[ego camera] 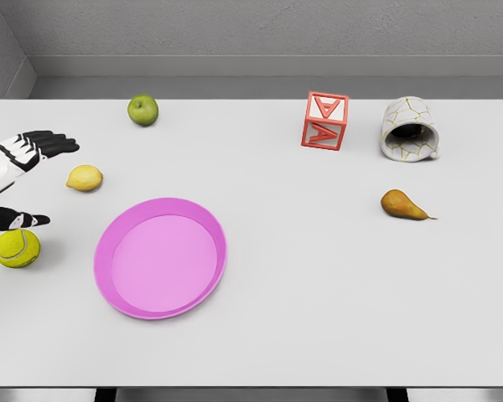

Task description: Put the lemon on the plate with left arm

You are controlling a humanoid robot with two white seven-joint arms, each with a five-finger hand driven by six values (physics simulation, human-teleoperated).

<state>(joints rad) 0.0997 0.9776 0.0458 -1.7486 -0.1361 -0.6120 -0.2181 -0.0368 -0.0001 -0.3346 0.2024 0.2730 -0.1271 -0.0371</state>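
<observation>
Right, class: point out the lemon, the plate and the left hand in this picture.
lemon (84,177), head view, middle of the fruit
plate (203,224), head view, upper right rim
left hand (35,147), head view, black fingers, spread

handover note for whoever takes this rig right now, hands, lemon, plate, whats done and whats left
Left hand: open, fingers spread, holding nothing, at the table's left edge just left of the lemon.
Right hand: not in view.
Lemon: on the table, up and left of the pink plate, apart from it.
Plate: nothing on it.
Done: nothing yet; the lemon is not grasped.
Left: grasp the lemon, lift it, set it on the plate. A tennis ball lies near the hand; probably best avoided.
</observation>
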